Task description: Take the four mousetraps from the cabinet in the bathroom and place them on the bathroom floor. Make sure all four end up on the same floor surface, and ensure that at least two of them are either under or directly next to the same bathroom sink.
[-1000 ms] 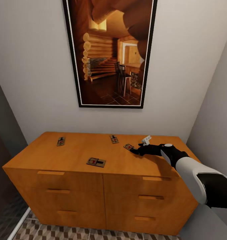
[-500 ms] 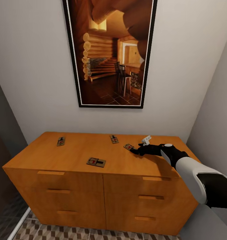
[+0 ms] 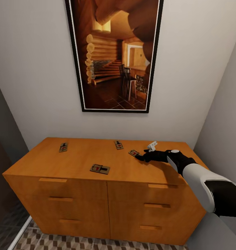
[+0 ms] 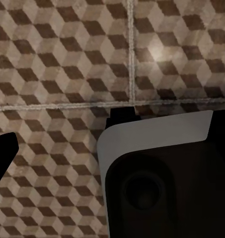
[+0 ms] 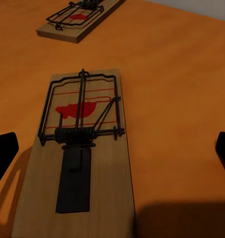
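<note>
Four mousetraps flat on top of the cabinet (image 3: 79, 194), against the back wall, below a framed picture (image 3: 114, 55). Far-left mousetrap (image 3: 63, 147) near the back left. Front mousetrap (image 3: 100, 169) closest to the front edge, around the middle. Back mousetrap (image 3: 118, 144) behind and right of it. Right mousetrap (image 3: 134, 153) (image 5: 80, 158) just in front of the right gripper (image 3: 141, 157), between its spread fingertips. Bathroom floor (image 3: 97, 242) (image 4: 62, 59) below the cabinet front.
</note>
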Controlling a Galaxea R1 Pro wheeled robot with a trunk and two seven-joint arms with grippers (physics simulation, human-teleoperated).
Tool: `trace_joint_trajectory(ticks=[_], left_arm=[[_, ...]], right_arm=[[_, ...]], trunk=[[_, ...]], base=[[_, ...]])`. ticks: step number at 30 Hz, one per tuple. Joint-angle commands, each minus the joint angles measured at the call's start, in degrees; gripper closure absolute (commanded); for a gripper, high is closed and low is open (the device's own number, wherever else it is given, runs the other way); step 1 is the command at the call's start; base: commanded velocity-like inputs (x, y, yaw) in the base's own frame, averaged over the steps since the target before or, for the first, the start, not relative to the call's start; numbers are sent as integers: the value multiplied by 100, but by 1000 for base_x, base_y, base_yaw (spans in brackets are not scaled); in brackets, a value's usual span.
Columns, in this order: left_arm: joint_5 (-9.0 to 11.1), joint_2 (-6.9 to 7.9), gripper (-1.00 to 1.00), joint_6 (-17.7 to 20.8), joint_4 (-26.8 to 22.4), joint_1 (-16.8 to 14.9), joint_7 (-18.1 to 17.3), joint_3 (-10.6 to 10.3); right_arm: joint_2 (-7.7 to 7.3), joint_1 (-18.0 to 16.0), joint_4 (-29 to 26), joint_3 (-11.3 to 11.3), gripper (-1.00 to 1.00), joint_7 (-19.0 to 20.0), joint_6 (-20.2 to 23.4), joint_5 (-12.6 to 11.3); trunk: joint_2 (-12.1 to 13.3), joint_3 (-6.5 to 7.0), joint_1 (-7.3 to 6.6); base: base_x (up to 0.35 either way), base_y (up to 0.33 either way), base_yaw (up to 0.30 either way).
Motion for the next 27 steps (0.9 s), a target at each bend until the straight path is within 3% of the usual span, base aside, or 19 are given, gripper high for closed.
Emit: trace_joint_trajectory(ticks=[1, 13, 14, 27], left_arm=[[5, 4, -100, 21, -9, -2, -4, -29], [4, 4, -100, 19, -9, -1, -1, -29], [4, 4, -100, 19, -9, -3, 0, -29], [4, 4, -100, 24, -7, 0, 2, -29]], right_arm=[[-3, -2, -8, 26, -100, 11, 1, 5], [5, -2, -8, 30, -100, 3, 1, 5], [6, -2, -8, 30, 100, 0, 0, 5], [11, -2, -8, 30, 100, -7, 0, 5]], trunk=[[-3, -6, 0], [-3, -6, 0], [-3, -6, 0], [-3, -6, 0]], base=[[0, 0, 0], [0, 0, 0], [0, 0, 0], [0, 0, 0]])
